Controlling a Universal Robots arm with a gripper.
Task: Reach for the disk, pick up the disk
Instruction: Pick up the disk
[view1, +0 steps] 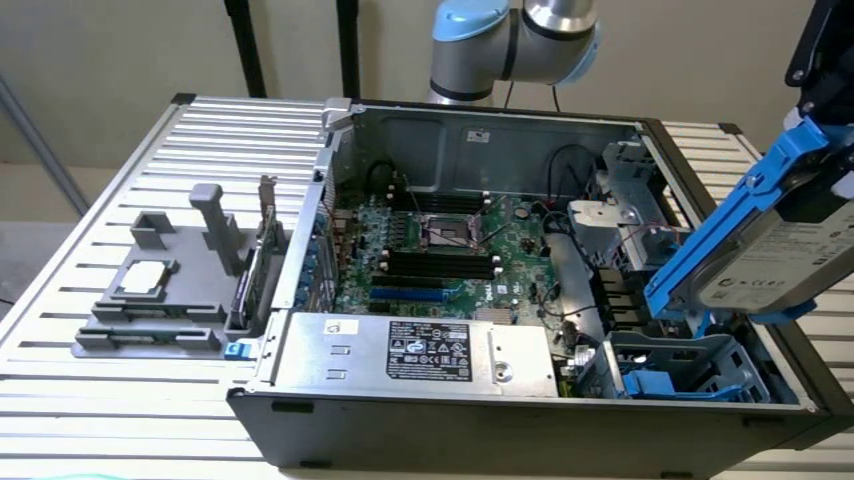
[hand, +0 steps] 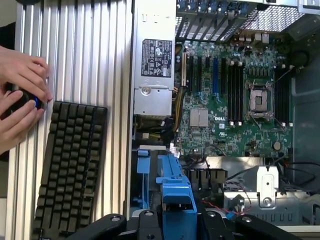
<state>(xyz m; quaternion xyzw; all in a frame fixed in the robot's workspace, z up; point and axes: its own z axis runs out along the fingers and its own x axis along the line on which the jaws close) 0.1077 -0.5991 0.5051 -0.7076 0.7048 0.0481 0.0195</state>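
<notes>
At the left of the exterior frame, a grey plastic fixture (view1: 160, 300) holding a small square silver chip (view1: 144, 278) sits on the ribbed metal counter (view1: 80, 200). At centre lies an open black computer case (view1: 534, 420) with its green motherboard (view1: 441, 250) exposed and a big silver box with a black-and-white label (view1: 414, 350) along its near edge. Above the far wall of the case stands the blue-and-silver robot arm (view1: 514, 40). At the right edge, the flat silver-grey disk in its blue plastic carrier bracket (view1: 774, 240) hangs tilted in the air, lifted clear above the case's blue drive bay (view1: 687, 370).

In the wrist frame, a person's hands (hand: 20, 95) rest at the left edge on a small dark object, just above a black keyboard (hand: 70, 170) lying on the counter. To the right, the motherboard spreads across the frame. At lower centre, the black pincer (hand: 177, 220) is closed on the blue bracket of the disk (hand: 175, 190), its fingers pressed against both sides, with the case interior far below.
</notes>
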